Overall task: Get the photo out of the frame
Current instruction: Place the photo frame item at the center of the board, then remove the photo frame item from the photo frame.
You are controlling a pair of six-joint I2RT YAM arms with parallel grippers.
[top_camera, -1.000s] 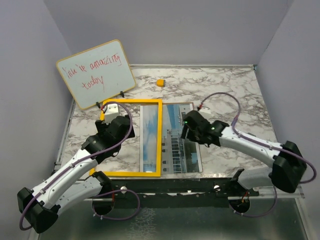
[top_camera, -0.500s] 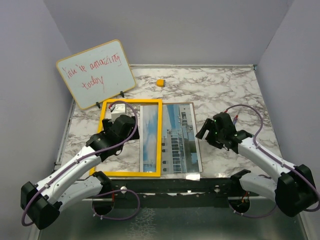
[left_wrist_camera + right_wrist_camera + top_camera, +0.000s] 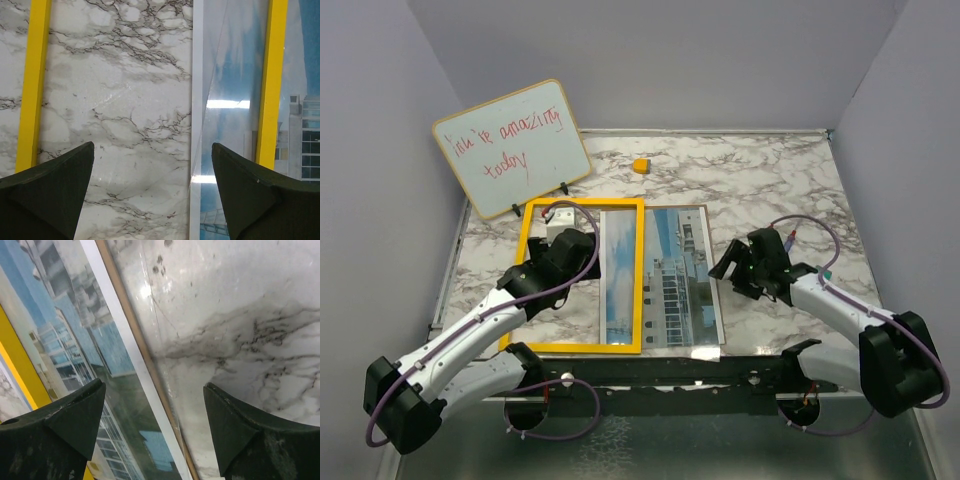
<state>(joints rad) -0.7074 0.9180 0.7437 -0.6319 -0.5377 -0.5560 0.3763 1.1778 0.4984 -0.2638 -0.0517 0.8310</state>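
Note:
The frame (image 3: 640,272), a thin yellow border, lies flat on the marble table (image 3: 770,185). The photo (image 3: 675,290) of a white building under blue sky lies slid out to the right, with the frame's right bar across it. My left gripper (image 3: 578,252) hovers open inside the frame. In the left wrist view its jaws (image 3: 152,200) span bare marble and the photo's white left edge (image 3: 196,100), between the frame's two yellow bars (image 3: 272,75). My right gripper (image 3: 723,268) is open and empty over the photo's right edge (image 3: 75,325), its jaws (image 3: 155,435) straddling the white and brown rim.
A wood-edged whiteboard (image 3: 510,148) with red handwriting leans at the back left. A small orange block (image 3: 641,165) sits on the far marble. A white block (image 3: 542,214) is part of my left arm's wrist. Grey walls close in both sides.
My right gripper has drawn back from over the photo to its right edge and opened wider. My left gripper has shifted right, further inside the frame. The photo and frame have stayed put.

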